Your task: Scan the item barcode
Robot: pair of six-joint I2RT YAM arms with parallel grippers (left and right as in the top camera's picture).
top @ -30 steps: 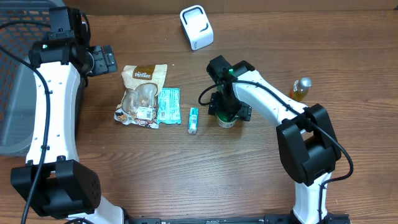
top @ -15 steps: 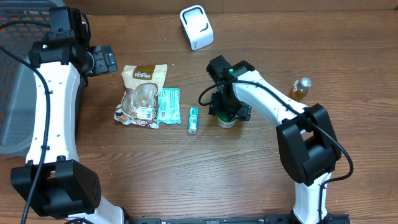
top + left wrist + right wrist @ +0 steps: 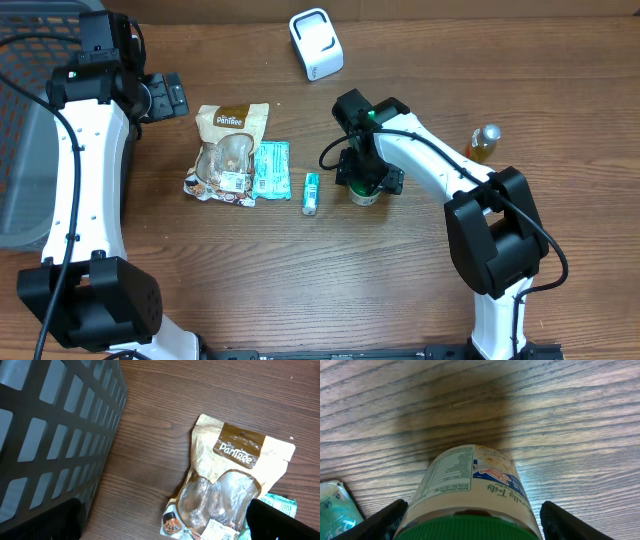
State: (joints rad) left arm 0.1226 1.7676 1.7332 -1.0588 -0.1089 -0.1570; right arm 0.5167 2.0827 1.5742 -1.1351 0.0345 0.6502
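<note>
The right end effector hangs over a green-lidded jar standing upright near the middle of the tabletop. Its fingers straddle the lid, one on each side and close against it. Whether they press on the jar or only flank it cannot be told.

A small tube lies just beside the jar on its left, leaving a narrow strip of wood between them. Further left, a teal packet lies against a brown-and-cream snack pouch. An amber bottle stands well apart to the right, behind the right arm's forearm.

A white scanner sits near the far edge of the tabletop, with bare wood between it and the jar. The widest open stretch is the near half of the tabletop, in front of all the items.

The left end effector hovers by the pouch's top-left corner, fingers spread wide with nothing between them. A dark slatted basket fills the left margin, its wall near that arm.
</note>
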